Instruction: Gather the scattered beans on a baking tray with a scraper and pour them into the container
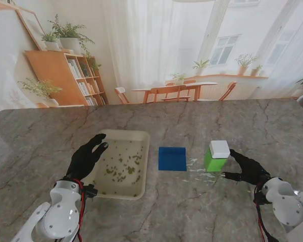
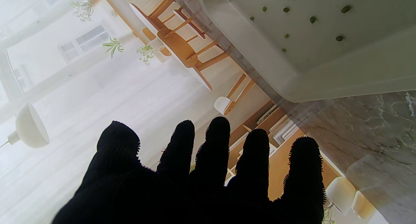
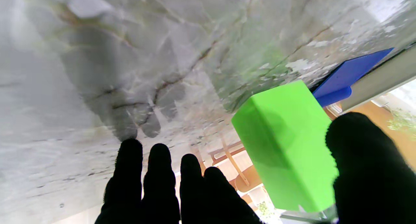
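A cream baking tray (image 1: pixel 145 151) lies left of centre with green beans (image 1: pixel 122 167) scattered over its floor. My left hand (image 1: pixel 86 157) hovers open over the tray's left rim, fingers spread. The left wrist view shows those fingers (image 2: pixel 214 146), the tray's corner wall (image 2: pixel 325 78) and some beans (image 2: pixel 312 19). A flat blue scraper (image 1: pixel 172 159) rests on the table right of the tray. Further right stands a green container (image 1: pixel 215 160) with a white lid. My right hand (image 1: pixel 247 169) is open beside it. The container (image 3: pixel 286 152) sits between thumb (image 3: pixel 370 165) and fingers (image 3: pixel 156 181), apart from them.
The marble table (image 1: pixel 202 126) stretches far behind the objects. Pale flecks mark its surface between scraper and container. The scraper (image 3: pixel 347 76) shows beyond the container in the right wrist view, against a grey tray wall (image 3: pixel 383 78).
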Controlling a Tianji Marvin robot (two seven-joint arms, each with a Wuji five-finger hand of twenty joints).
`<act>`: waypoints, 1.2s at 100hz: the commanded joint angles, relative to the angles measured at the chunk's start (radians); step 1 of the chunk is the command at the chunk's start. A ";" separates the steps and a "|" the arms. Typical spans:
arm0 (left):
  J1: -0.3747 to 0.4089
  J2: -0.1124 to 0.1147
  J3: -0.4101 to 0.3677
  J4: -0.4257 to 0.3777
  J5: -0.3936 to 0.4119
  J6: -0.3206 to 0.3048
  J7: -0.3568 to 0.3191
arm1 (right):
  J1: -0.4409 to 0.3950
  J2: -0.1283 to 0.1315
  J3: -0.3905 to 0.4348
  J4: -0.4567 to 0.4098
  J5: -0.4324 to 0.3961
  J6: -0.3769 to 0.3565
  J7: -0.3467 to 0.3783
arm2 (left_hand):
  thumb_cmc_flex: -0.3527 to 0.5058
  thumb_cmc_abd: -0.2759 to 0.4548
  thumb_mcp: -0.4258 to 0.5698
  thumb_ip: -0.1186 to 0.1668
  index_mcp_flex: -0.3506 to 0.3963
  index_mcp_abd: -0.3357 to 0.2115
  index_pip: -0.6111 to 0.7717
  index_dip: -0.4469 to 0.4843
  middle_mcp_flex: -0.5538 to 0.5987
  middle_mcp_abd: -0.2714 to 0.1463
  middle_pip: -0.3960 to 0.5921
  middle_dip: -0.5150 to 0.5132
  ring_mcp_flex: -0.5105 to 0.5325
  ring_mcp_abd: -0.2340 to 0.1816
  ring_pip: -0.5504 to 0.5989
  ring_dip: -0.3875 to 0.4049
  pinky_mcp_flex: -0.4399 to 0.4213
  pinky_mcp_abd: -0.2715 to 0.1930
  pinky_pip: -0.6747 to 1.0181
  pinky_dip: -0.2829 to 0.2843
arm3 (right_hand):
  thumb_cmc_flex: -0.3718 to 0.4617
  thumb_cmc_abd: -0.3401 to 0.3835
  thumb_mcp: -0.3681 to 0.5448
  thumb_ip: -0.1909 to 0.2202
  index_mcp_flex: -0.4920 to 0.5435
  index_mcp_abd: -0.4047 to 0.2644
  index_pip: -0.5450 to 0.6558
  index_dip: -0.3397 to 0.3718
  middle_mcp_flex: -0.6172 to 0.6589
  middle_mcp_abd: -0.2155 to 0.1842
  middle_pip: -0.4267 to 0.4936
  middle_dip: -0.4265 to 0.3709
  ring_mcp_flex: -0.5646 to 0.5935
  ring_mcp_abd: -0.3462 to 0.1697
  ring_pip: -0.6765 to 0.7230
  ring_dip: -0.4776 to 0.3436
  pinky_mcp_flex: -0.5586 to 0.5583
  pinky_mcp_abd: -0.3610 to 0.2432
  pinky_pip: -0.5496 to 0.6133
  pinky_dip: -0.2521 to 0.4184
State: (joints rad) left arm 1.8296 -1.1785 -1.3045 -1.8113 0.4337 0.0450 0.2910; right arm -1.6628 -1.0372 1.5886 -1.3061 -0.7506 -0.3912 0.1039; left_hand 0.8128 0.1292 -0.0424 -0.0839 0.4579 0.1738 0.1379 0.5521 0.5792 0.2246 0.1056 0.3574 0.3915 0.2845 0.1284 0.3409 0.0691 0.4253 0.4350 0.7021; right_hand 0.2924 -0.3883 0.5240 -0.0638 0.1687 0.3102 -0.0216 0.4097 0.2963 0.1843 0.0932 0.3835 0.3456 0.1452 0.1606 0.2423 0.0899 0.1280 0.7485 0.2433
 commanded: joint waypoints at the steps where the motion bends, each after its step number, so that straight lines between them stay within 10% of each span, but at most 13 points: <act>1: 0.007 -0.005 0.001 -0.006 0.001 0.005 0.005 | 0.024 0.001 -0.015 0.030 -0.016 -0.028 0.000 | 0.033 0.028 -0.001 0.050 0.014 0.007 0.011 0.002 0.015 0.005 -0.001 0.016 0.012 0.000 0.011 0.007 -0.001 0.009 0.013 0.023 | -0.017 0.010 0.014 -0.026 -0.016 0.006 -0.009 -0.025 -0.025 0.009 0.024 -0.006 -0.023 0.011 0.007 -0.012 0.002 0.015 0.016 -0.027; 60: 0.008 -0.004 -0.001 -0.010 0.010 0.030 0.001 | 0.179 0.007 -0.131 0.173 0.024 -0.130 -0.003 | 0.043 0.033 -0.002 0.050 0.016 0.014 0.011 0.002 0.020 0.011 0.001 0.019 0.017 0.004 0.015 0.011 0.001 0.006 0.022 0.023 | -0.057 0.037 0.021 -0.026 -0.026 -0.032 0.022 0.079 0.013 -0.015 0.045 0.001 0.005 -0.003 0.041 -0.012 0.023 0.031 0.063 -0.055; 94: 0.001 -0.002 0.002 -0.003 0.010 0.038 -0.009 | 0.241 0.006 -0.193 0.257 0.063 -0.193 -0.006 | 0.045 0.031 -0.001 0.050 0.016 0.015 0.011 0.002 0.021 0.009 0.001 0.019 0.019 0.004 0.016 0.012 0.000 0.006 0.024 0.020 | -0.025 0.005 0.045 -0.017 -0.060 -0.114 0.110 0.355 0.086 -0.046 0.064 0.023 0.062 -0.025 0.044 0.000 0.046 0.043 0.088 -0.066; 120: -0.003 -0.002 0.005 0.002 0.007 0.040 -0.014 | 0.260 0.001 -0.225 0.291 0.094 -0.221 -0.015 | 0.046 0.031 -0.001 0.050 0.017 0.016 0.012 0.002 0.020 0.011 0.001 0.019 0.020 0.005 0.016 0.013 0.000 0.006 0.025 0.019 | 0.023 -0.038 0.071 -0.004 0.028 -0.213 0.177 0.387 0.205 -0.103 0.101 0.039 0.141 -0.057 0.061 0.006 0.085 0.055 0.107 -0.059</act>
State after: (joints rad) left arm 1.8245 -1.1785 -1.3035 -1.8129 0.4434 0.0806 0.2785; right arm -1.3953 -1.0262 1.3717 -1.0279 -0.6679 -0.6086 0.0624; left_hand 0.8420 0.1297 -0.0380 -0.0839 0.4579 0.1857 0.1378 0.5520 0.5882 0.2350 0.1064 0.3580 0.4015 0.2895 0.1301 0.3443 0.0691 0.4253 0.4462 0.7021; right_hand 0.3056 -0.4116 0.5637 -0.0646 0.1635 0.1443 0.1337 0.7691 0.4615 0.1129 0.1673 0.4046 0.4621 0.1209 0.2140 0.2406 0.1027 0.1412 0.8018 0.1598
